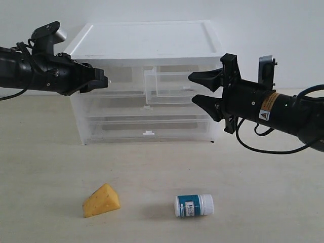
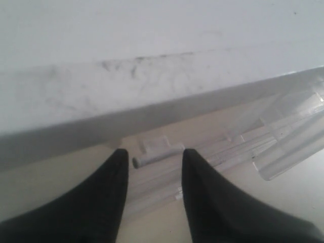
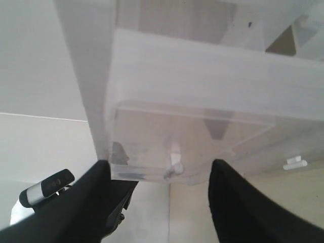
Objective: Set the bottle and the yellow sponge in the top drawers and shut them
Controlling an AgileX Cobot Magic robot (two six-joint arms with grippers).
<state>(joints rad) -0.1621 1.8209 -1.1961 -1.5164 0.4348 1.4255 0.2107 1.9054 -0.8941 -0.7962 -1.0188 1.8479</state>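
The yellow sponge (image 1: 101, 201) lies on the table in front of the cabinet, and the bottle (image 1: 194, 205) lies on its side to the right of it. The right top drawer (image 1: 172, 85) is pulled out and looks empty. The left top drawer (image 1: 121, 81) sits flush in the cabinet. My right gripper (image 1: 196, 87) is open beside the pulled-out drawer; its tab handle (image 3: 174, 164) shows between the fingers of that gripper (image 3: 159, 167). My left gripper (image 1: 104, 80) hovers at the left top drawer's front, open (image 2: 154, 152) and empty, with a white tab handle (image 2: 158, 156) just beyond its tips.
The translucent white cabinet (image 1: 147, 43) stands at the back of the beige table, with two full-width drawers (image 1: 147, 124) shut below. A white wall is behind it. The left arm's camera (image 3: 48, 185) shows in the right wrist view.
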